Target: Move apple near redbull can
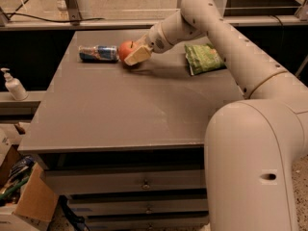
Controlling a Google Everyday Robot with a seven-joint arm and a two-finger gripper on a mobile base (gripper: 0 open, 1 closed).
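Note:
The red-orange apple (126,49) sits on the grey table (130,109) at its far left, right beside the redbull can (98,53), which lies on its side, blue and silver. My gripper (134,57) is at the apple's right side, its pale fingers (138,55) around the apple and partly covering it. The apple almost touches the can's right end.
A green crinkly chip bag (204,58) lies at the far right of the table. A soap pump bottle (13,85) stands on a ledge to the left. A cardboard box (24,196) sits on the floor at lower left. Drawers run below the table's front edge.

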